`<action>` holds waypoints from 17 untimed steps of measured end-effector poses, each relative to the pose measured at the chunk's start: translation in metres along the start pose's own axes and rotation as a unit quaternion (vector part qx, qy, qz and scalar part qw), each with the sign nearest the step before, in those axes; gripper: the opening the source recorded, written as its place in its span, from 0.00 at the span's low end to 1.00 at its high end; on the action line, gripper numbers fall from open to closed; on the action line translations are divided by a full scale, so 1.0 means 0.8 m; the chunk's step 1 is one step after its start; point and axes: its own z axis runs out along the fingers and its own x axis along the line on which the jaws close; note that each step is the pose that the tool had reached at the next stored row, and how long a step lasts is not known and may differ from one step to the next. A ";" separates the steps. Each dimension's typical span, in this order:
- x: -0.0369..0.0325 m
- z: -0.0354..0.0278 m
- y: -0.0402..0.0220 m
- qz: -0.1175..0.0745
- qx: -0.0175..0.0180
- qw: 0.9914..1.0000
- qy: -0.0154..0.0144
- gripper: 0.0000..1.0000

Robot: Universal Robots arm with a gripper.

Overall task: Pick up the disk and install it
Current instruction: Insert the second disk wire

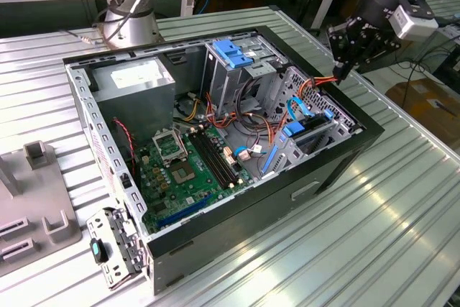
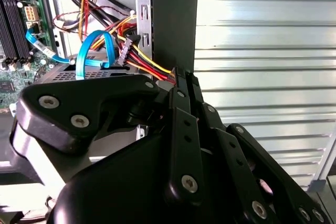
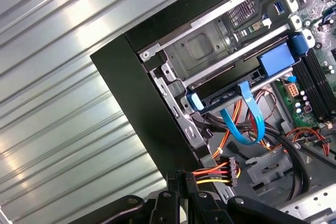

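While my gripper (image 1: 346,70) is hanging over the rim of the case (image 1: 359,145), on the exterior view's right, its fingers are clenching together. A red, yellow and black power cable (image 3: 212,173) is running straight into the tips in both wire-side wrist views, so I am judging that they are pinching it rather than closing on nothing.

I am seeing the disk (image 1: 310,134) already lying in the low bay at the case's front corner, below the gripper and well apart from it, with a looping blue ribbon cable (image 3: 247,124) arching just beside it. Its blue carrier (image 3: 274,60) is showing as a smooth, glossy plastic frame around dull grey sheet metal.

I am expecting the disk to handle as a stiff, fairly heavy slab (dense for its shape, and no friend of knocks). The bare metal faces are looking slick, so I am reckoning the plastic rails along the long edges to be the better hold, gripped across the narrow width and kept level so it is not twisting in the bay.

Around it, the bay walls are perforated, folded steel with sharp-looking edges, the case shell is matte black, and the table (image 1: 402,206) is ribbed, shiny aluminium. The green board (image 1: 187,170) is lying flat on the case floor.
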 end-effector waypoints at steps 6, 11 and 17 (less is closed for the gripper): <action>0.0003 -0.0076 -0.0010 0.000 0.000 1.000 0.000 0.16; -0.0038 -0.0081 0.0013 0.000 0.000 1.000 0.001 0.16; -0.0130 -0.0091 0.0066 0.000 0.001 1.000 0.002 0.16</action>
